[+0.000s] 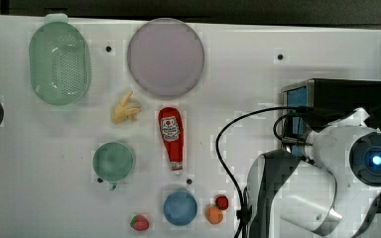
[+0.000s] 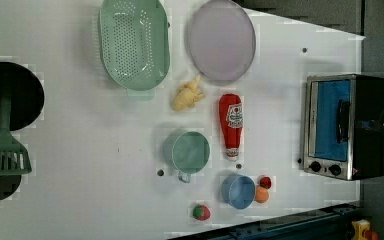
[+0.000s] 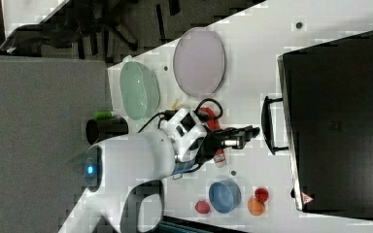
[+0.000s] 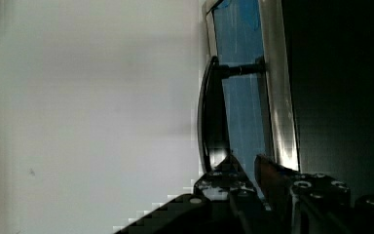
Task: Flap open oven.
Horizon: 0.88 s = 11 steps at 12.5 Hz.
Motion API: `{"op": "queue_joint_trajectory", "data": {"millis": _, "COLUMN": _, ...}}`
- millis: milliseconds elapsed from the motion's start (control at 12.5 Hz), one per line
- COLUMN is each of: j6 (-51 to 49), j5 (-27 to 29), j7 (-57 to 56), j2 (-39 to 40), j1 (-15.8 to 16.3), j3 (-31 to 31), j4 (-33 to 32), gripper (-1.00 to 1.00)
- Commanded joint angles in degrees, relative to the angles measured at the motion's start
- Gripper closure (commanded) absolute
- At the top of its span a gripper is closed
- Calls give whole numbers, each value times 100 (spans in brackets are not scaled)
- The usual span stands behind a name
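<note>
Oven placement first: it stands at the left view's right, on the white surface, its silver-framed front facing the left view's left with the blue glass door shut flat against the frame and the dark bar handle along the right edge of the glass.

Taking the left view from its left side onward: a black pan and a green slotted spatula at the edge, then a green colander, a green mug, a pale yellow toy with stubby limbs, a strawberry, a lilac plate, a ketchup bottle, a blue bowl with an orange and a small red fruit beside it, then the oven.

In the right view the white arm reaches from the right view's left toward the oven, and the claw sits just short of the handle, level with it, between the ketchup bottle and the oven front. The wrist view shows the claw at the lower end of the handle bar, one finger lying over the glass behind the bar and the other on the bar's outer side. The fingers stand narrowly apart, astride the handle; I cannot tell whether they actually press on it.
</note>
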Motion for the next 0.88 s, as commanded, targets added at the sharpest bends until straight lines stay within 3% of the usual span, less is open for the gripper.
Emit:
{"op": "queue_joint_trajectory", "data": {"millis": 80, "j6": 622, "j5": -197, "j7": -352, "j2": 144, "j1": 28, "j3": -169, "j4": -260, "gripper": 65}}
{"op": "queue_joint_trajectory", "data": {"millis": 400, "j6": 1418, "j5": -197, "j7": -353, "j2": 537, "j1": -5, "j3": -219, "j4": -504, "gripper": 65}}
{"op": "queue_joint_trajectory", "data": {"millis": 880, "j6": 1431, "j5": -286, "j7": -253, "j2": 651, "j1": 110, "j3": -92, "j4": -595, "gripper": 65}}
